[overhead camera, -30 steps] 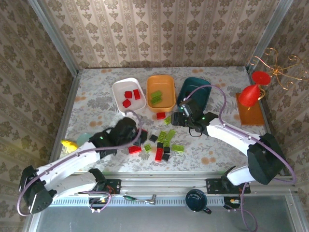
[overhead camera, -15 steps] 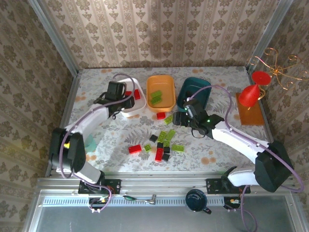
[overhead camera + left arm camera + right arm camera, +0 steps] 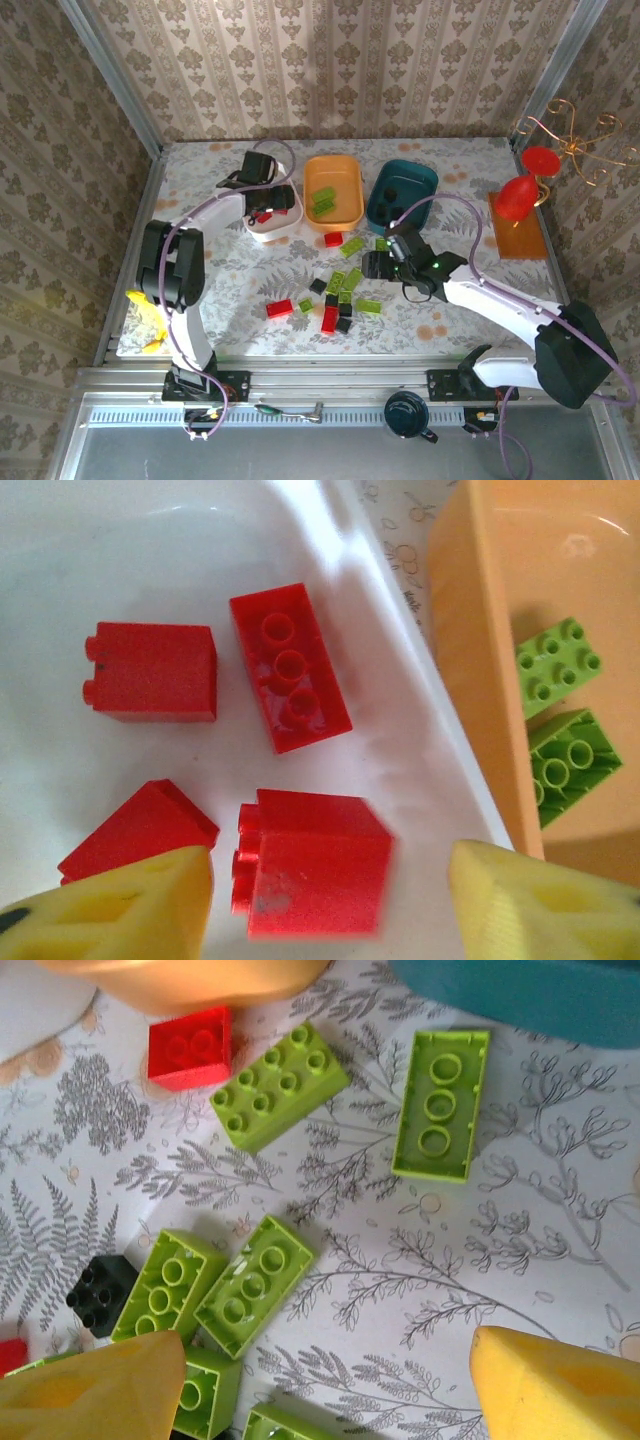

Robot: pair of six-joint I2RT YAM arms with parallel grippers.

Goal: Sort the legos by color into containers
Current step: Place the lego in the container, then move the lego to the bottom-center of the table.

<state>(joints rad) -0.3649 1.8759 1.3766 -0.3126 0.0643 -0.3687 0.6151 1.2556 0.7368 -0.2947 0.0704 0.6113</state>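
Left wrist view: four red plastic bricks (image 3: pixel 290 668) lie on the floor of the shallow white plastic tub (image 3: pixel 70 560). One is oblong with its hollow underside up; the nearest one is blurred. The orange plastic tub (image 3: pixel 478 680) stands just beside it and holds two lime-green plastic bricks (image 3: pixel 558 662), touching each other. The left gripper (image 3: pixel 330 905) hangs over the white tub with its yellow padded fingers (image 3: pixel 110 905) spread wide, gripping nothing.

Top external view: the dark teal plastic tub (image 3: pixel 425 180) stands right of the orange one, so the three form a row at the far side of the table. The loose bricks (image 3: pixel 337 282), red, lime and black, are scattered on the floral-patterned tabletop (image 3: pixel 220 275) in front of the tubs. The right gripper (image 3: pixel 373 264) is low over the right edge of that scatter, near the teal tub.

Right wrist view: the yellow pads (image 3: pixel 555 1385) stand wide apart, holding nothing. Beyond them lie several lime bricks, one small black brick (image 3: pixel 100 1295), and one red square brick (image 3: pixel 190 1048) close to the orange tub's wall.

Further out, top external view: a flat orange tray (image 3: pixel 520 240) with a red goblet (image 3: pixel 515 198) sits at the table's right edge, and a dark mug (image 3: pixel 407 415) on the near ledge.
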